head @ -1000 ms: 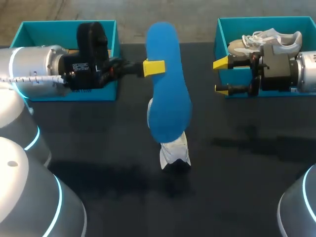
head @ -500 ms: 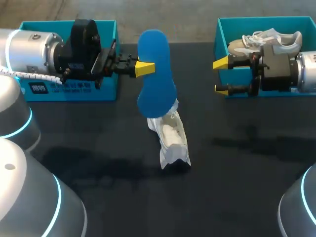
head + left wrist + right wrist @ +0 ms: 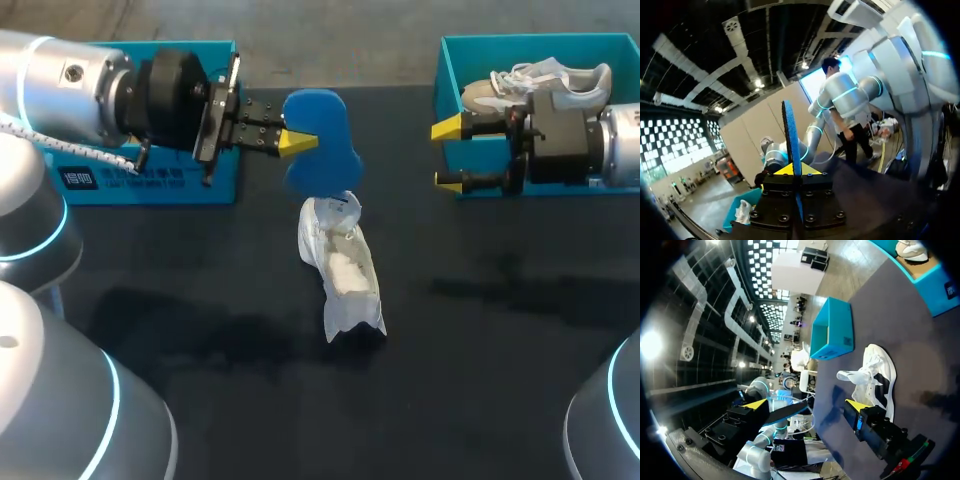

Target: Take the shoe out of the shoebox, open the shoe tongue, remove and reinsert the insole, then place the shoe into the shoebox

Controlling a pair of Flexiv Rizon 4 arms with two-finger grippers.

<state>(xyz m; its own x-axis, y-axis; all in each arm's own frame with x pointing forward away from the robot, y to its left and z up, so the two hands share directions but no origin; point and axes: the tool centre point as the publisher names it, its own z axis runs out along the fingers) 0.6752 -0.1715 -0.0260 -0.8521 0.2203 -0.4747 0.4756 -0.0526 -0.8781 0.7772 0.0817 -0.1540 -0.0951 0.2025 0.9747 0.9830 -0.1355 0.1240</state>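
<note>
The left gripper [image 3: 298, 142] is clamped on the blue insole [image 3: 318, 140]. Its yellow-tipped fingers pinch the flat piece from both sides near one edge. In the left wrist view the insole stands edge-on, running straight up between the fingers. In the head view the insole hangs over the middle of the bench [image 3: 200, 300], and its lower end sits right at the far end of the white shoe [image 3: 342, 265]. Whether the two touch cannot be told.

The shoe lies on the dark bench between the two arms, lengthwise away from the robot, with its opening facing up and pale lining showing. It is outside both boxes.

The left shoebox [image 3: 170, 190], teal, stands at the bench's far left, partly hidden behind the left arm. The right shoebox [image 3: 452, 70], also teal, stands at the far right and holds a second shoe [image 3: 545, 80] with loose white laces.

The right gripper [image 3: 448, 155] hangs in front of the right shoebox's near wall. Its fingers are spread wide with nothing between them. It is well apart from the shoe on the bench.
</note>
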